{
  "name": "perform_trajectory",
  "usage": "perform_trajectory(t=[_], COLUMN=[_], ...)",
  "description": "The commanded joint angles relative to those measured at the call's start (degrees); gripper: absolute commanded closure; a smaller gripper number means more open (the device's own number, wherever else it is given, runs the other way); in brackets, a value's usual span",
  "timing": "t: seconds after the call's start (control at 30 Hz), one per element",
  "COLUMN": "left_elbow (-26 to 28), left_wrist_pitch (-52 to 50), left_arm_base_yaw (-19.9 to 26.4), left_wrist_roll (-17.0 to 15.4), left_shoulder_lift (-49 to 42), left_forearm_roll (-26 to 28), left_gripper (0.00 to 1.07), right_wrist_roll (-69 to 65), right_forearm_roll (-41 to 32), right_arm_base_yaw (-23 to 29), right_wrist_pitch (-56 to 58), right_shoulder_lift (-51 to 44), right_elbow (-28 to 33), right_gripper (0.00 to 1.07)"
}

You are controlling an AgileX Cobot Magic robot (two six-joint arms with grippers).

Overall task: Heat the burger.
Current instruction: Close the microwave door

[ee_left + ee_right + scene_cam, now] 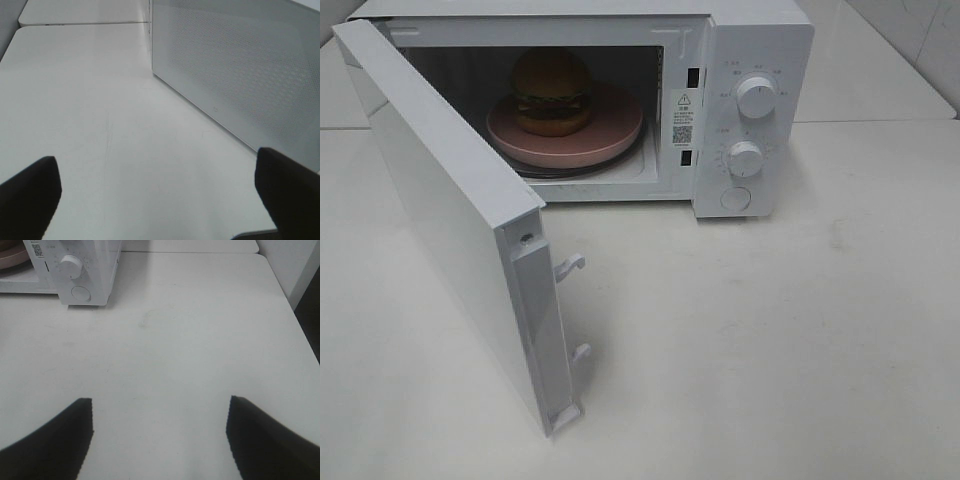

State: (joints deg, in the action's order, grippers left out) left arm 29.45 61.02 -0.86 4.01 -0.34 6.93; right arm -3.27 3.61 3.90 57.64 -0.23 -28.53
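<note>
Two empty hands over the bench (770, 340): left hand (157, 200), wide open, beside the door (235, 65) of the microwave (760, 40), right hand (160, 435), part open, facing its dials (71, 266). Inside, burger (552, 88) seated on pink plate (620, 135), apparently awaiting door closing.

The burger (552, 90) hides the middle of the plate (612, 136), and the microwave label (682, 118) is too small to read.

high cam — looks down at microwave (760, 50) front | wrists — well above table (100, 125), both glimpse microwave
</note>
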Motion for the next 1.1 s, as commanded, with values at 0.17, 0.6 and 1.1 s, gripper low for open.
perform_trajectory(t=[0.17, 0.6, 1.1], left_elbow=[0.0, 0.17, 2.29], left_wrist_pitch=[0.0, -0.23, -6.7], left_arm_base_yaw=[0.0, 0.0, 0.0], left_wrist_roll=[-0.34, -0.29, -0.23], left_shoulder_lift=[-0.17, -0.17, 7.79], left_forearm_roll=[-0.06, 0.29, -1.89], left_gripper=[0.09, 0.09, 0.49], right_wrist_roll=[0.23, 0.23, 0.23], right_forearm_roll=[-0.17, -0.17, -0.17], right_arm_base_yaw=[-0.17, -0.17, -0.17], right_wrist_pitch=[-0.52, -0.52, -0.52], right_shoulder_lift=[-1.72, -1.72, -1.72], right_elbow=[0.11, 0.11, 0.11], right_gripper=[0.33, 0.34, 0.34])
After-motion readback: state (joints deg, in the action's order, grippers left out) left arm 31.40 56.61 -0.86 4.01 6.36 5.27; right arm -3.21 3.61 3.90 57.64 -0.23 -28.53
